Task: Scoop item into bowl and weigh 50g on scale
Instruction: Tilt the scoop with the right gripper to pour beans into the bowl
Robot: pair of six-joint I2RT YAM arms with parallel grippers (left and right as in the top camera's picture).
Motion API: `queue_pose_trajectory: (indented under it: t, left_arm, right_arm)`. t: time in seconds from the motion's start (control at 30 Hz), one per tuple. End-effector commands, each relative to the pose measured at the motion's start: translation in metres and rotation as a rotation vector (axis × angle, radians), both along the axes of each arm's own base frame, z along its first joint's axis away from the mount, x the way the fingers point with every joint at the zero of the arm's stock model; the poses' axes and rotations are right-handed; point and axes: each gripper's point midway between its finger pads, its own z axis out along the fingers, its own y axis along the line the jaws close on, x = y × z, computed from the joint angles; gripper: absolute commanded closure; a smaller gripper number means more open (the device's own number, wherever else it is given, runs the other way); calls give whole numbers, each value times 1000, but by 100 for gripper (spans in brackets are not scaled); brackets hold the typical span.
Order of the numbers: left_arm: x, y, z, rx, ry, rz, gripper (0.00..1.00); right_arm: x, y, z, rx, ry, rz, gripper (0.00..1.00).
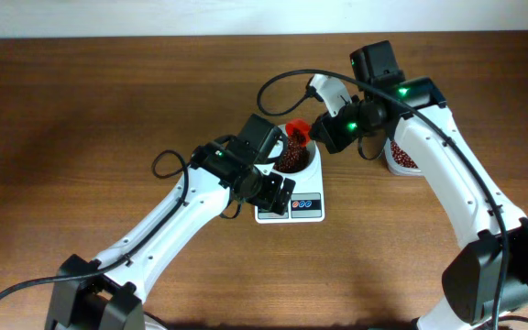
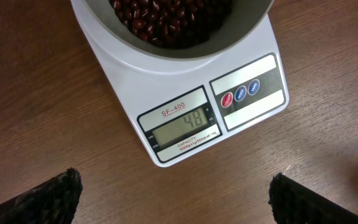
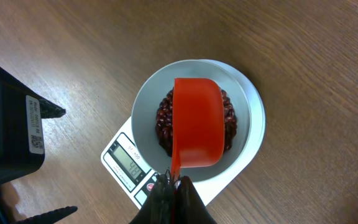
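Top-up step, final trim toward 50 g; reading 48 on the display [image 2: 182, 127] of the scale [image 2: 135, 81], so slightly short. Sitting on the scale platform: bowl [image 3: 146, 106], with a centred heap of beans [image 2: 166, 18] inside. Held right over that heap: red scoop [image 3: 197, 121], smooth outer side up toward the wrist camera, apparently tipped over; handle pinched in right gripper [image 3: 173, 190], jaws clamped together on it; can't tell whether any beans remain inside the scoop. Left gripper [image 2: 179, 199] parked above the front part of the scale, fingers spread wide, gripping nothing, camera square on the readout; looks like a monitoring role. More beans in supply container [image 1: 401, 158] to the right on the bench [image 1: 81, 92], apart from the scale.

Next, by my read: add only a few beans; light tap or shallow tilt, not a full dump; failing that, a tiny part-scoop from the container. Check display between drops, allow settling; avoid resting scoop on the bowl rim, else false reading. Risk: overshoot past 50, then picking beans out.
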Motion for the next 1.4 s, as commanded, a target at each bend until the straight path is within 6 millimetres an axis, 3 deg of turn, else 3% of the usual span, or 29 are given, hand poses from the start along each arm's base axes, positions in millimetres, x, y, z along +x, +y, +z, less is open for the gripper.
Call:
queue_pose_trajectory:
  t: [0.0, 0.37, 0.43, 0.5, 0.87, 0.97, 1.1, 1.37]
  left_arm:
    - [-1, -1, -3, 8, 4, -19, 1]
    - [-1, -1, -3, 8, 4, -19, 1]
    - [-1, -1, -3, 8, 4, -19, 1]
    - [-1, -1, -3, 8, 4, -19, 1]
    - [-1, -1, -3, 8, 4, -19, 1]
    - [-1, -1, -3, 8, 4, -19, 1]
    - [-1, -1, -3, 8, 4, -19, 1]
    - [-1, -1, -3, 8, 4, -19, 1]
  right_arm:
    - [3, 3, 13, 1, -43, 7, 96]
    - [6, 5, 15, 23, -28, -35, 96]
    - [-4, 12, 15, 24, -34, 41, 96]
    - [3, 3, 9, -38, -41, -18, 96]
    - [5, 4, 10, -26, -34, -47, 96]
    - [-17, 20, 13, 29, -5, 90, 96]
    - [2, 8, 10, -33, -38, -29, 96]
    - [2, 9, 10, -28, -37, -27, 96]
